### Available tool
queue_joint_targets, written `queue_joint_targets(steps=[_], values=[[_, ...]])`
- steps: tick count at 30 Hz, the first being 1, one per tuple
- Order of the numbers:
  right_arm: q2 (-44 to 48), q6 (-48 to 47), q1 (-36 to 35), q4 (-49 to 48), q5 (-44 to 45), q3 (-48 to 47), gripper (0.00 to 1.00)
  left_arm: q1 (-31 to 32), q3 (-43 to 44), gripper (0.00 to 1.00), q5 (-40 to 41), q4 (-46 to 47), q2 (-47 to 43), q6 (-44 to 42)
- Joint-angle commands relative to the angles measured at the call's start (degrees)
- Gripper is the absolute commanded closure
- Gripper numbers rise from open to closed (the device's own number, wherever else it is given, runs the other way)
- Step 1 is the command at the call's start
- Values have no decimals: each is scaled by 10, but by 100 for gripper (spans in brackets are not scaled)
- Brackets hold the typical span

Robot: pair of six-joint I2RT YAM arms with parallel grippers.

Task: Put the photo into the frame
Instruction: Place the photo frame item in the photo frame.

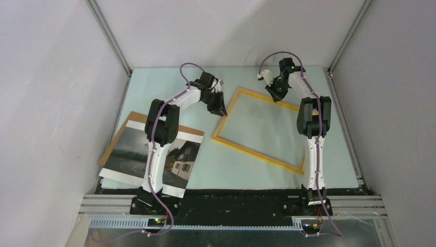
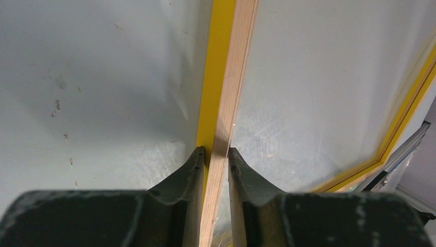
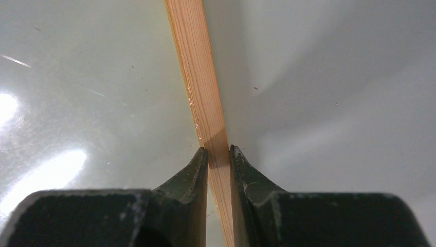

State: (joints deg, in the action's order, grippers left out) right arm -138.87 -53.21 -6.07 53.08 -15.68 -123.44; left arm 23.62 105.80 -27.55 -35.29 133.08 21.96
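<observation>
The frame (image 1: pixel 255 152), thin yellow-orange wood round a clear pane, lies slanted on the pale table right of centre. My left gripper (image 1: pixel 220 110) is at its left rail about midway along. In the left wrist view the left gripper (image 2: pixel 216 150) is shut on that rail (image 2: pixel 226 77), one finger on each side. My right gripper (image 1: pixel 277 96) is at the far rail. The right wrist view shows it (image 3: pixel 218 148) shut on the wooden rail (image 3: pixel 198 77). The photo (image 1: pixel 126 152), a dark misty landscape with a white house, lies flat at the left, partly hidden by the left arm.
A brown backing board (image 1: pixel 119 135) lies under the photo, showing along its left and far edges. White enclosure walls stand on the left, right and far sides. A black strip and a metal rail (image 1: pixel 231 206) run along the near edge at the arm bases.
</observation>
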Motion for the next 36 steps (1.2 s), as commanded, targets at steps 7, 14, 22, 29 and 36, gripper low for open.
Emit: queue_joint_targets(steps=[7,14,22,29,36], values=[[-4,14,-18,-30,-35,14,100,5,-10,100,-63,-12,-10,-13],[-4,18,-16,-34,-34,15,99,-16,-14,100,-56,-8,-19,-23],[5,25,-14,-47,-26,28,90,-36,-11,100,-50,-6,-27,-32],[10,30,-9,-51,-26,36,86,-45,-5,98,-74,-4,-30,-29],[15,29,-9,-58,-25,50,85,-47,6,39,-87,-3,-38,-27]])
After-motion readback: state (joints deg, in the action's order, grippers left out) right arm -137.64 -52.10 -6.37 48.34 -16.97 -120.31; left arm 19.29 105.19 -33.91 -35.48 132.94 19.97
